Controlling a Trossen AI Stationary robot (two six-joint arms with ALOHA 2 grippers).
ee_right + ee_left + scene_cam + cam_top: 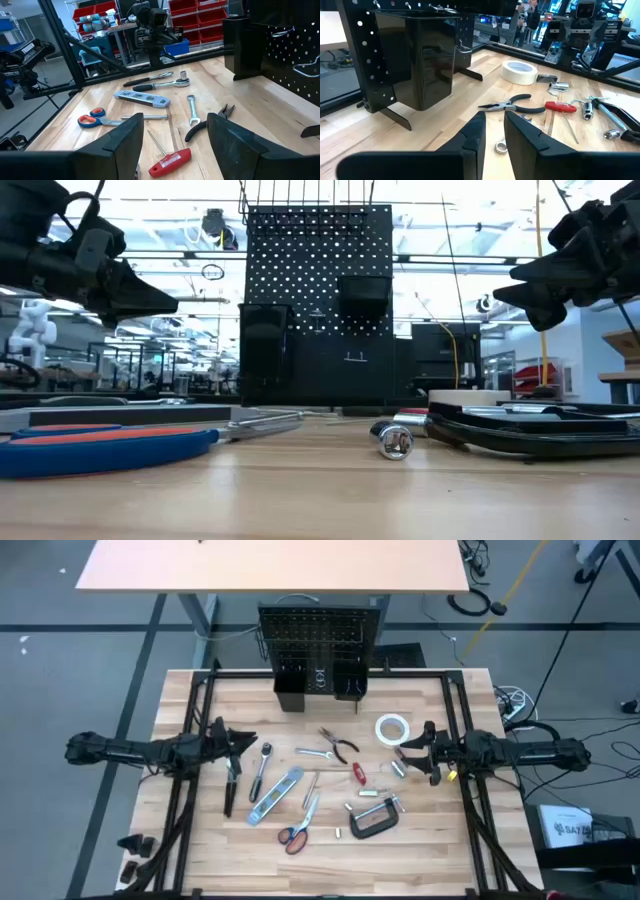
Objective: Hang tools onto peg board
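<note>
- The left gripper [243, 740] hangs above the left part of the pale wooden table [200, 700], well clear of the tools; its own wrist view shows its two dark fingers [475, 137] nearly together with only a slim gap and nothing between them.
- Just right of it lies the silver ratchet with a dark handle [261, 766], and beside that the long silver-blue spirit level [277, 792], both slanting toward the near edge.
- Near the front edge rest the scissors with orange and blue handles [297, 831], blades pointing to the far right.
- At the table's far edge, in the middle, stands the upright black peg board dotted with small holes [320, 635], with black bins [290, 690] along its lower edge; from table height no tool can be seen hanging on it.
- In front of the board lie a silver wrench [313, 752], the dark-handled pliers [340, 746] and the red-handled screwdriver [357, 773].
- Farther toward the near right sits the black C-clamp [372, 824].
- The white tape roll [392, 728] lies flat to the right of the pliers.
- The right gripper [412, 755] hovers above the table just right of the tape roll; its fingers [127, 137] stand wide apart and hold nothing.
</note>
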